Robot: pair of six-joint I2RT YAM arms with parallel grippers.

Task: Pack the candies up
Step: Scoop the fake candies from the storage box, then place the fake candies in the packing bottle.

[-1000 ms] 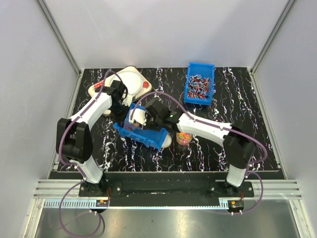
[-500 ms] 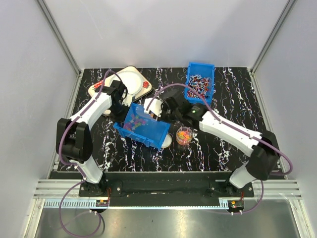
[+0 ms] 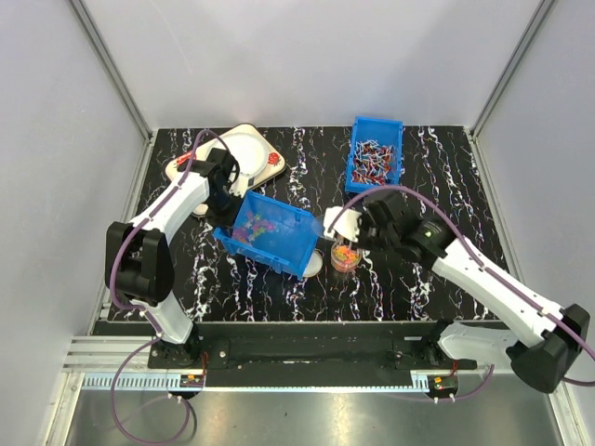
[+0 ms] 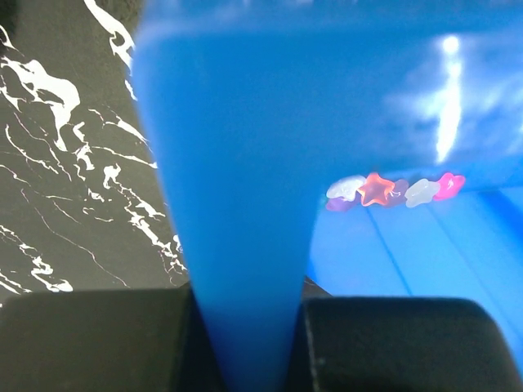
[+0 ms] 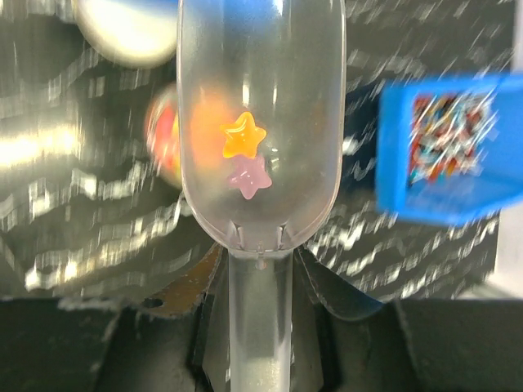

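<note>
Far blue bin (image 5: pixel 445 155) blurred, cup (image 5: pixel 161 135) smeared, half hidden behind scoop (image 5: pixel 270 73)

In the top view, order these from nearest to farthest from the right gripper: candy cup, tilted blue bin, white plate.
From the right gripper:
1. Candy cup, just in front, toward the arm bases.
2. Tilted blue bin, to its left.
3. White plate, back left corner.

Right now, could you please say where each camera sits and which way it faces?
Top external: above, behind the bases, looking down at the table; both arms show.
Left wrist: along the left gripper, shut on the wall of the tilted bin.
Right wrist: down past the right gripper holding the scoop.
Shared: the far bin appears in top and right wrist views.
</note>
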